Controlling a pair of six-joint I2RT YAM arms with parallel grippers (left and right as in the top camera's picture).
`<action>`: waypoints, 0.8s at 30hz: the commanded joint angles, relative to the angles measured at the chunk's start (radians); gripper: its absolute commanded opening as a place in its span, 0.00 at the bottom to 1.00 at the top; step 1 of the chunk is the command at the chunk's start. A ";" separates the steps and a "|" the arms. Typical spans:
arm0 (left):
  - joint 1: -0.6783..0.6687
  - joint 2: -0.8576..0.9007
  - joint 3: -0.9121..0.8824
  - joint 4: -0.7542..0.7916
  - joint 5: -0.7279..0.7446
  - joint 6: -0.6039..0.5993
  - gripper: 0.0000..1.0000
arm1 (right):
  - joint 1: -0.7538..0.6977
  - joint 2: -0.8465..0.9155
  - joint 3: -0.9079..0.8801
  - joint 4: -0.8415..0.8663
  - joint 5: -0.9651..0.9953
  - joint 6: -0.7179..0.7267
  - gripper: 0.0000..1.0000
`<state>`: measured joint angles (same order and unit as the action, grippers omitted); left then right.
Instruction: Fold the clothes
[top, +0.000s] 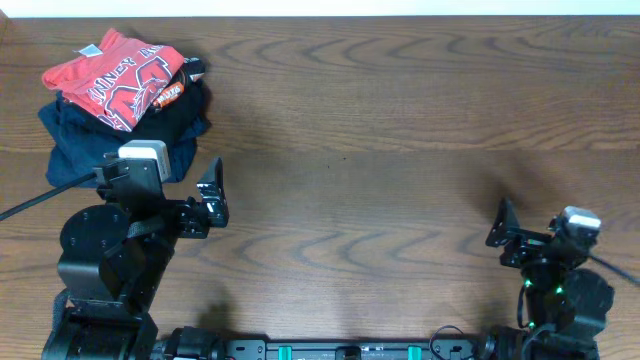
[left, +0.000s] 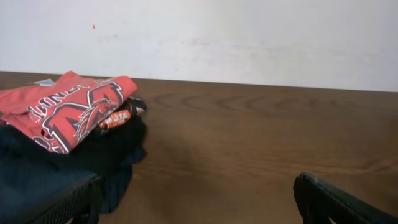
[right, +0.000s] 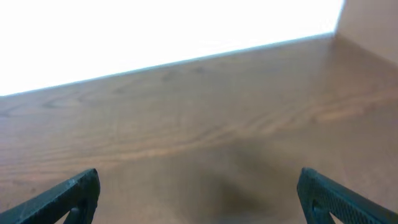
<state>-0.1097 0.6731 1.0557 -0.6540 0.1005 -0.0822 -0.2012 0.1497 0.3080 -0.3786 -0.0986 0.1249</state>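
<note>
The coral-red T-shirt with white-and-dark lettering lies folded on top of a pile at the table's far left. It also shows in the left wrist view, ahead and to the left. My left gripper is open and empty, just right of the pile and near the table's front; in its wrist view the fingers span bare wood. My right gripper is open and empty at the front right; its fingers frame only bare table.
Under the red shirt lie a black shirt with white-and-orange print and a navy folded garment. The wooden table spreads to the right of the pile. A white wall stands behind the table's far edge.
</note>
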 joint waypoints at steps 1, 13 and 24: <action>-0.003 -0.001 -0.005 0.001 -0.007 -0.013 0.98 | 0.033 -0.064 -0.065 0.067 -0.024 -0.052 0.99; -0.003 -0.001 -0.005 0.001 -0.008 -0.013 0.98 | 0.039 -0.145 -0.304 0.435 -0.037 -0.081 0.99; -0.003 -0.001 -0.005 0.001 -0.007 -0.013 0.98 | 0.039 -0.145 -0.303 0.315 -0.033 -0.081 0.99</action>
<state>-0.1097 0.6731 1.0557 -0.6544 0.1005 -0.0822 -0.1688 0.0116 0.0063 -0.0601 -0.1253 0.0589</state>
